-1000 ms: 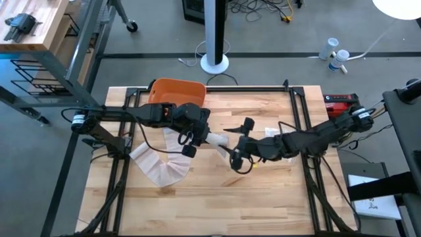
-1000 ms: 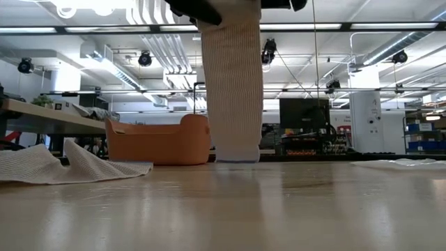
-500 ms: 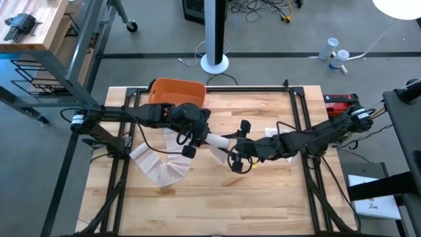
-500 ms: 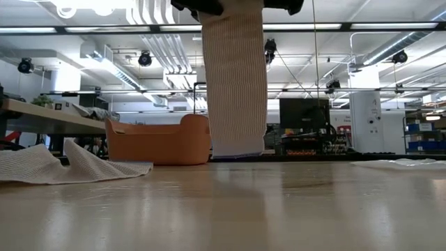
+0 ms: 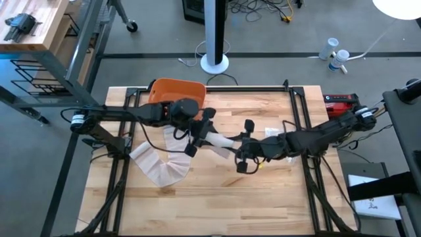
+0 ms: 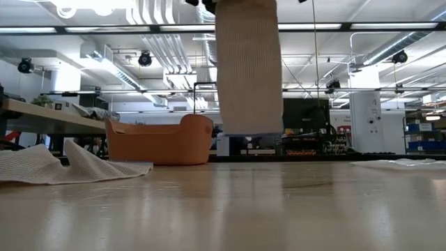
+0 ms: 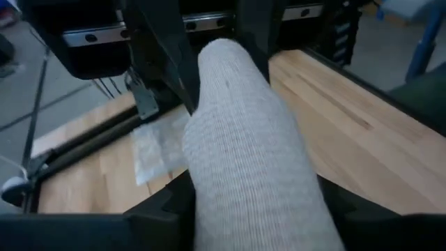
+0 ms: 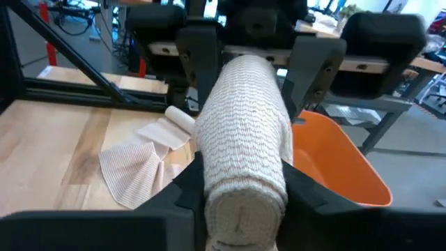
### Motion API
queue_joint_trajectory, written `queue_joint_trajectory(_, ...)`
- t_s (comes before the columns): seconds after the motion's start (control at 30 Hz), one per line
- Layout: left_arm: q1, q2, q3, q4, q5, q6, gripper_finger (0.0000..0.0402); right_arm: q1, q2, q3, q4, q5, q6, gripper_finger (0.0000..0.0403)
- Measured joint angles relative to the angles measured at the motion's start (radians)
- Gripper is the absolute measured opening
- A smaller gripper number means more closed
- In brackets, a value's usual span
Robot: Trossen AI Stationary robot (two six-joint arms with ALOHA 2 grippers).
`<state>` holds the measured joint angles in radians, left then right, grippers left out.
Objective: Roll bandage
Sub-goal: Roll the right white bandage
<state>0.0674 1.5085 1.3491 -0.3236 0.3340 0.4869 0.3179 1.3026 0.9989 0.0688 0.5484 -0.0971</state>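
Since a second ago the hanging strip has risen clear of the table | bandage (image 5: 220, 141): ribbed off-white knit, rolled into a cylinder | held between left gripper (image 5: 199, 133) and right gripper (image 5: 244, 147), each clamped on an end, above table (image 5: 276, 197) centre; loose tail hanging free below | no legible writing

bin (image 5: 179, 91): orange, at table's far edge
table (image 5: 217, 197): light wood
pole base (image 5: 214, 64): white, on floor beyond table
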Motion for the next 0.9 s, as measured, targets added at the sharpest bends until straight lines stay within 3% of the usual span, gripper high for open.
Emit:
queue_joint_trajectory(0.17,0.029,-0.005,-0.038,0.098,0.022,-0.026,0.0189,0.028,-0.089,-0.001,-0.050,-0.003,-0.002,0.0098)
queue_joint_trajectory(0.3,0.051,0.004,-0.123,0.316,0.089,-0.083,0.0210,0.047,-0.144,-0.001,-0.061,-0.004,-0.037,0.0104)
queue_joint_trajectory(0.47,0.069,0.031,-0.247,0.623,0.097,-0.153,0.0228,0.060,-0.192,-0.001,-0.060,-0.007,-0.060,0.0097)
queue_joint_trajectory(0.6,0.071,0.059,-0.279,0.757,0.093,-0.183,0.0228,0.062,-0.200,-0.001,-0.059,-0.008,-0.071,0.0103)
queue_joint_trajectory(0.77,0.071,0.101,-0.249,0.784,0.068,-0.173,0.0185,0.062,-0.187,-0.001,-0.037,-0.008,-0.072,0.0107)
queue_joint_trajectory(0.9,0.071,0.137,-0.223,0.780,0.068,-0.176,0.0080,0.062,-0.180,-0.001,-0.034,-0.009,-0.072,0.0103)
